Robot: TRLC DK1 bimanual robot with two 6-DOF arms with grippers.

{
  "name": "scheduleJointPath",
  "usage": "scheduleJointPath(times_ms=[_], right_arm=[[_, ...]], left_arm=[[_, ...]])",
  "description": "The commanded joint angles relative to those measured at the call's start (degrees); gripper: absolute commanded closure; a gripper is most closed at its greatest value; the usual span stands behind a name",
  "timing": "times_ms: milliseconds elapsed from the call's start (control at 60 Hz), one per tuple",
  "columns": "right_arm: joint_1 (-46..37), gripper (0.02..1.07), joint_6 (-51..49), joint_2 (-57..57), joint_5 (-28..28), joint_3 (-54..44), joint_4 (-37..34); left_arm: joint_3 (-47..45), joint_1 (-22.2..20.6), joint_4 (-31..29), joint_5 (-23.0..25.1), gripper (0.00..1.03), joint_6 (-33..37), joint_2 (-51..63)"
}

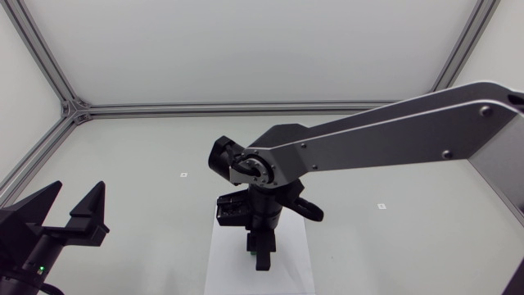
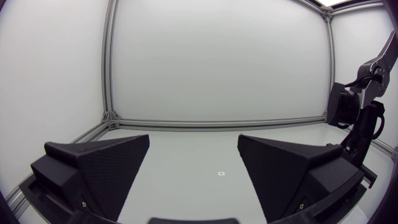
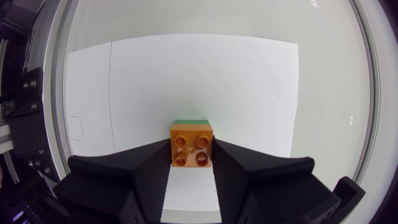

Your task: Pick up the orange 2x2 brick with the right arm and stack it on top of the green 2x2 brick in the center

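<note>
In the right wrist view the orange 2x2 brick (image 3: 192, 148) sits studs up between the two black fingers of my right gripper (image 3: 192, 163), which is shut on it. Just beyond its far edge shows a thin strip of the green brick (image 3: 189, 122), lying lower on the white sheet (image 3: 186, 74). Whether the two bricks touch I cannot tell. Seen from the head camera, my right gripper (image 1: 260, 256) points down over the sheet (image 1: 225, 266) at the table's centre and its wrist hides the orange brick and most of the green one. My left gripper (image 1: 74, 215) stays open at the left edge, holding nothing.
The aluminium frame (image 1: 78, 108) borders the table's back and sides. Small marks (image 1: 183, 174) dot the grey tabletop. From the left wrist camera, my right arm (image 2: 354, 118) stands beyond the open left gripper (image 2: 194, 174).
</note>
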Motion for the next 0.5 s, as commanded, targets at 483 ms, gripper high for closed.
scheduleJointPath(times_ms=[483], right_arm=[[-0.86, 0.68, -0.58, 3.94, 1.07, -2.67, -2.22]], left_arm=[[-2.35, 0.31, -0.84, 0.25, 0.04, 0.75, -0.45]])
